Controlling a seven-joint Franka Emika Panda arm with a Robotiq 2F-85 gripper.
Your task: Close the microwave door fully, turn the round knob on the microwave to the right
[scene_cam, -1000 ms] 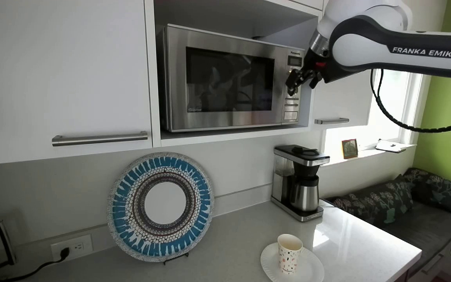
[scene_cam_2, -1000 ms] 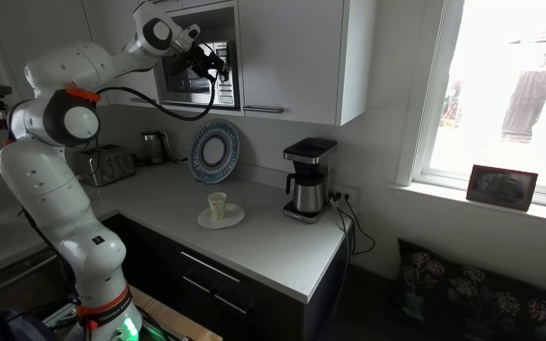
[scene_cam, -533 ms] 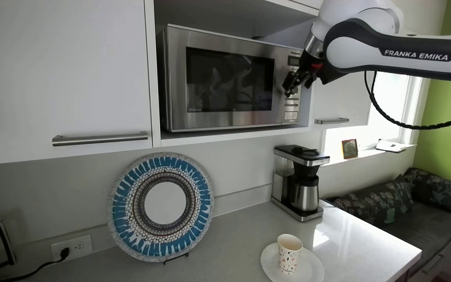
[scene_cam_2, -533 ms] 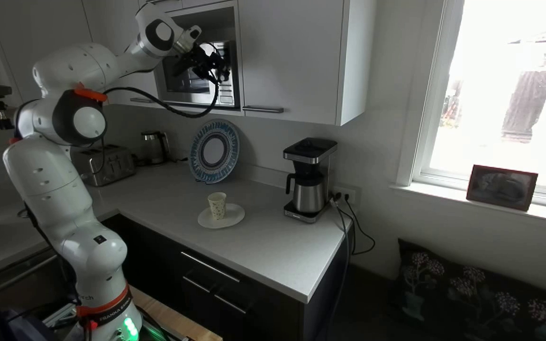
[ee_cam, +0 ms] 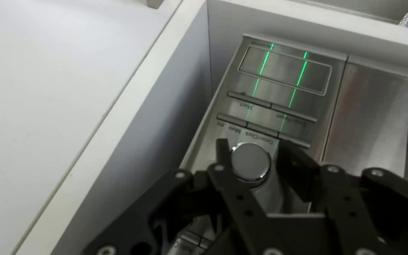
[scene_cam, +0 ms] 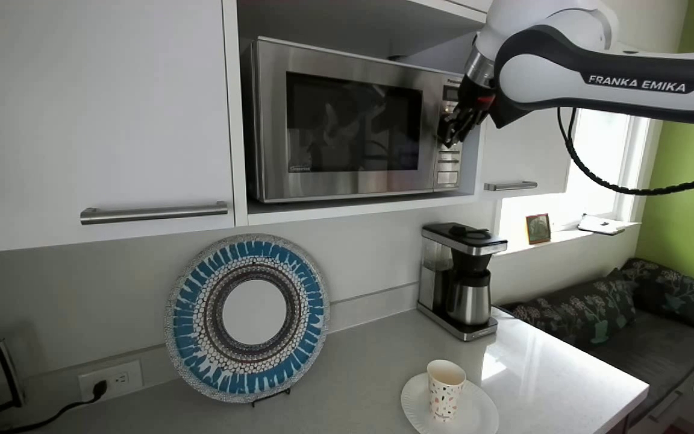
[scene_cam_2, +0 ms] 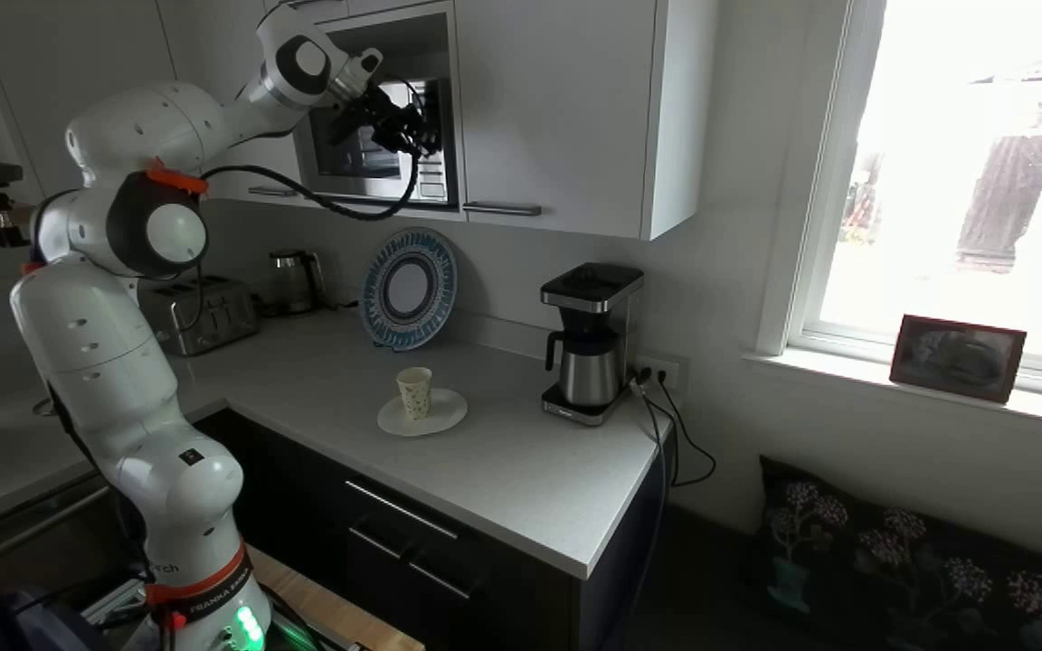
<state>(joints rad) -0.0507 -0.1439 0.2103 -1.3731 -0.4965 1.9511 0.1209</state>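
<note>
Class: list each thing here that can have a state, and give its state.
microwave door: looks shut
round knob: setting unclear
gripper: jaws apart, round knob seemingly between them; grip unclear
cabinet doors: shut
paper cup: upright on the plate
carafe: seated in the coffee maker
black plug: in the wall outlet
base light: lit green
patterned disc: standing on edge

Noted in both exterior views a speckled cup (scene_cam: 445, 396) upright on a white plate (scene_cam: 481, 411), resting on a pale counter (scene_cam: 371, 367). Observed a black-and-steel coffee maker (scene_cam: 467, 284) on the same counter, and a blue-patterned platter (scene_cam: 255, 312) tilted back near the wall (scene_cam: 377, 259). In an exterior view, logged a toaster (scene_cam_2: 206, 316) near a kettle (scene_cam_2: 290, 282). Recorded a framed picture (scene_cam_2: 957, 358) on a windowsill (scene_cam_2: 847, 372) and, lower down, a flowered cushion (scene_cam_2: 901, 542).
</note>
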